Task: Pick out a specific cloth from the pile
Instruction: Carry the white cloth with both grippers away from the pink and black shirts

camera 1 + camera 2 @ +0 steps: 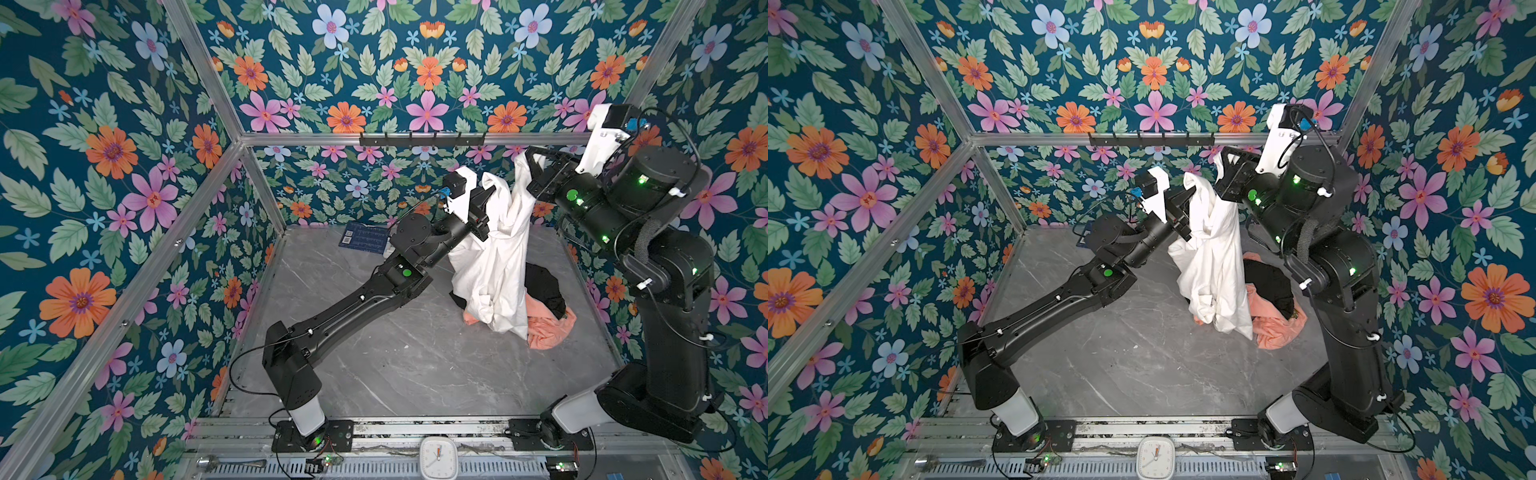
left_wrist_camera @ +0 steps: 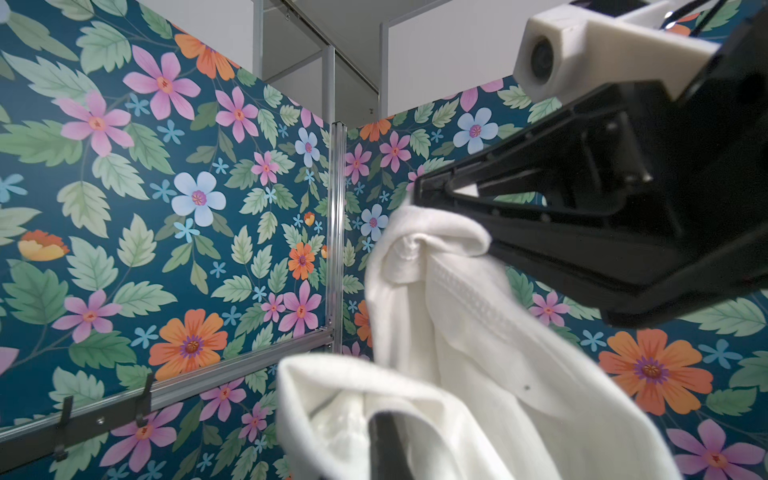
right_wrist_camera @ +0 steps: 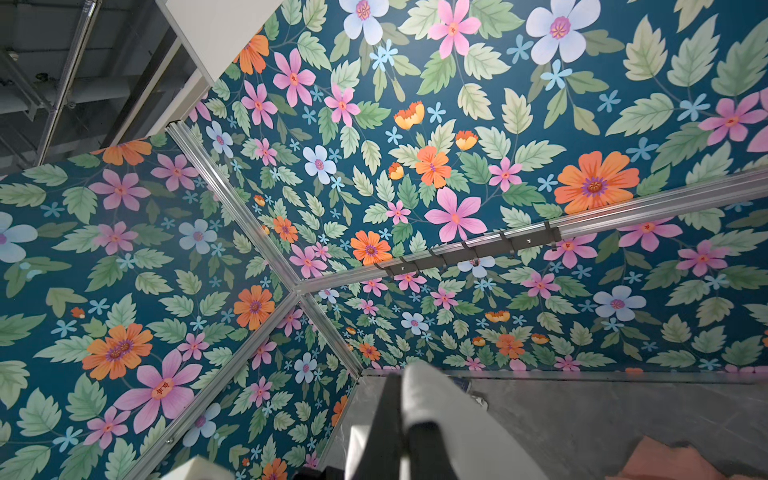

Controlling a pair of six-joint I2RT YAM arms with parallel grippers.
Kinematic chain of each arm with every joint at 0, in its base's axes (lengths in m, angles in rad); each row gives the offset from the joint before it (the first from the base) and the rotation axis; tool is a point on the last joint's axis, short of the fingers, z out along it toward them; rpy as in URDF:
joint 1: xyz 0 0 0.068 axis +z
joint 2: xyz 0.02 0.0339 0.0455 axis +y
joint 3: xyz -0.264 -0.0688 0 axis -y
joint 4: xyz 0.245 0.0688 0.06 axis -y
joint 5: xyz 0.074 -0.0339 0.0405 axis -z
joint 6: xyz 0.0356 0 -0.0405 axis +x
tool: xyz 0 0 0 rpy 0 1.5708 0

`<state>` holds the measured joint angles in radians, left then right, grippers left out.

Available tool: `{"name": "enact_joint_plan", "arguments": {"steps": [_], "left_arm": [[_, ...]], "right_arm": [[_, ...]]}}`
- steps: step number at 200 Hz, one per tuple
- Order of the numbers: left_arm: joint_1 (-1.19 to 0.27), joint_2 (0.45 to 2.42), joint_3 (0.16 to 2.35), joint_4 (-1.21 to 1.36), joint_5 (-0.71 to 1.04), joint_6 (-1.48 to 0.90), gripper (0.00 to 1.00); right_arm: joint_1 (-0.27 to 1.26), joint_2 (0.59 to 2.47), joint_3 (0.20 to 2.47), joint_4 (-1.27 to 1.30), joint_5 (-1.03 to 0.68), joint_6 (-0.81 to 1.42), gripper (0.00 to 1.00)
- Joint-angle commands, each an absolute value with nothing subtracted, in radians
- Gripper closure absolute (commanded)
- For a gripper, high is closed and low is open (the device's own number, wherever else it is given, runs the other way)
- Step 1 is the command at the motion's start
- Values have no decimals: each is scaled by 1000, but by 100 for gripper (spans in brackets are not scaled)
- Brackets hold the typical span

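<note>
**A:** How does the table (image 1: 374, 340) look?

**B:** It is a grey stone surface, mostly bare. The biggest thing above it is the white cloth (image 1: 494, 257), strung up tall between the two arms over the table's far right part

**A:** And the pile (image 1: 548, 307)?

**B:** Only two pieces lie there: the peach garment (image 1: 550, 334) spread on the table and the black garment (image 1: 544, 284) heaped on it. The white cloth's lower end hangs in front of them in both top views. Whether its hem touches the peach one cannot be told

**A:** Who holds it?

**B:** Both do. The right gripper (image 1: 524, 156) is the higher one, with its jaws pressed together on a bunched corner, which is plain in the left wrist view. The left gripper (image 1: 490, 192) sits lower and just beside it, with its jaws closed on a fold of the cloth draped over them

**A:** So how far along is the task?

**B:** Most of it looks done: the right piece is picked, gripped and up off the heap. What seems left is carrying it clear of the other two and setting it down on a bare part of the table, apart from them
</note>
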<state>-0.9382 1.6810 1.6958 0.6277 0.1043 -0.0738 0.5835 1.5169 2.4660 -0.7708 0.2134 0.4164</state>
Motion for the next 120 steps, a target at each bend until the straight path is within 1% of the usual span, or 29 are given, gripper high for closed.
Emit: {"name": "enact_joint_plan", "arguments": {"steps": [1,57,113,120], "left_arm": [[-926,1640,1678,673,69,-45,100],[-905,1532,1610,680,26,0,100],[-851,1406,1490,687,-46,41,100],[-841,1393,1476,686,-53,41,100]], "right_arm": [[613,1536,2492,-766,246,395,100],[644,1597,2534,-753,238,415,100],[665,1650,2524,-747,159,501,100],[670,1693,2522,-743,148,510,100]]}}
